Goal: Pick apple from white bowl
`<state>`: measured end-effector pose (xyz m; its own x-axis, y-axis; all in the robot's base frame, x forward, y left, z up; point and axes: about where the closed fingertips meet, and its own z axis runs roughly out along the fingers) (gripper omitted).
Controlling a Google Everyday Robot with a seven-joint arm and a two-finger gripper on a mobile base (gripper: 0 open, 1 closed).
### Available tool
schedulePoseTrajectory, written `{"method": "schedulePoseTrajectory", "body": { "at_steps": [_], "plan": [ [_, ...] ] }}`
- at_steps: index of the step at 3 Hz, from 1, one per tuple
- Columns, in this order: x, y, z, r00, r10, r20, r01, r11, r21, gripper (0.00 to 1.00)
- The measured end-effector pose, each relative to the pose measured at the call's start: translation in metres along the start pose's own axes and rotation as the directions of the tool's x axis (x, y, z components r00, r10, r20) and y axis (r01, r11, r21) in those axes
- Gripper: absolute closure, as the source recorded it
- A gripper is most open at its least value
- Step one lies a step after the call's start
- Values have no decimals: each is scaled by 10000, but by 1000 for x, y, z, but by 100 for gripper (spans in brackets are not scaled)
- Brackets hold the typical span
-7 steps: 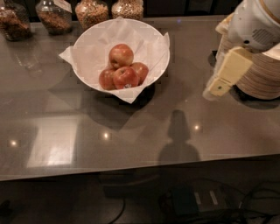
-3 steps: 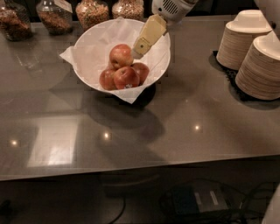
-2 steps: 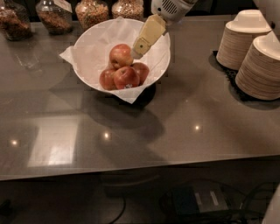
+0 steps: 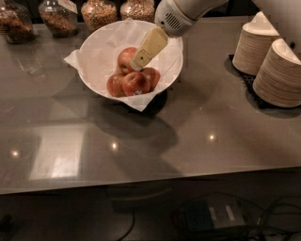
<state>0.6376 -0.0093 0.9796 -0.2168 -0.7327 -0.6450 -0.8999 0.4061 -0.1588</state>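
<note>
The white bowl (image 4: pixel 96 40), lined with crinkled white paper, stands at the back of the grey counter. It holds several apples. The lighter, yellow-blushed apple (image 4: pixel 125 58) lies on top at the back of the pile. A darker apple with a small sticker (image 4: pixel 135 84) is in front, and two other dark apples (image 4: pixel 114 85) (image 4: pixel 151 75) lie beside it. My gripper (image 4: pixel 137 63) reaches down into the bowl from the upper right. Its cream tip is at the right side of the lighter apple and hides part of it.
Two stacks of beige paper bowls (image 4: pixel 277 70) stand on a black mat at the right. Glass jars of dry food (image 4: pixel 99 12) line the back edge behind the bowl. Cables lie on the floor below the counter's front edge.
The gripper swung left from beside the paper bowl stacks to above the white bowl. It has since dropped lower, against the top apple. The apples have not moved.
</note>
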Motion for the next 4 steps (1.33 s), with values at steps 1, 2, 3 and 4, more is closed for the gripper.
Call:
{"method": "schedulePoseTrajectory", "body": {
  "at_steps": [1,2,3,4],
  "plan": [
    [-6,3,20,9990,111,425,-110,9999,-30,0],
    [-9,4,34,9971,289,706,-280,9995,-139,19],
    [-8,5,46,9948,529,874,-504,9983,-305,22],
    [-6,6,55,9926,742,961,-701,9965,-448,23]
  ]
}}
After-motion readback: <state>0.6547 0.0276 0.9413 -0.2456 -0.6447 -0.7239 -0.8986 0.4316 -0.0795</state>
